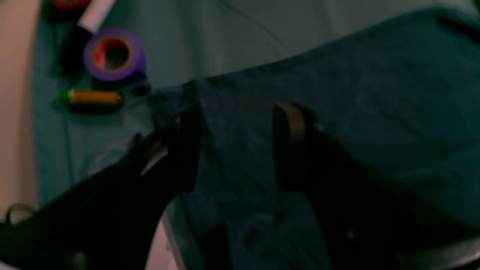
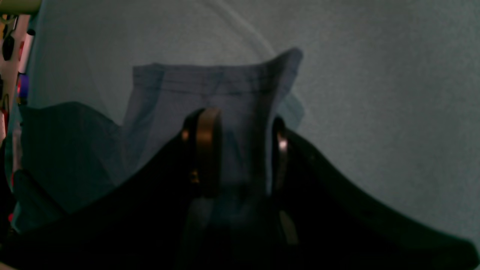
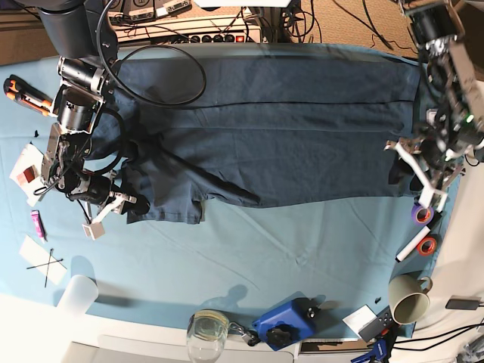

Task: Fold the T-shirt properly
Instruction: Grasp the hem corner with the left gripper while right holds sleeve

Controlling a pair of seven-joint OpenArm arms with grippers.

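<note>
While the T-shirt [image 3: 265, 128] lies spread across the far half of the tablecloth [image 3: 249, 265], the right gripper [image 2: 240, 150], about half open, is over a sleeve fold near the cloth's left edge. The left gripper [image 1: 236, 146] stands partly open over the shirt's hem at the right edge, grasping nothing; whether its fingertips [image 1: 290, 123] touch fabric cannot be told. A purple tape roll [image 1: 112, 54] lies nearby.
</note>
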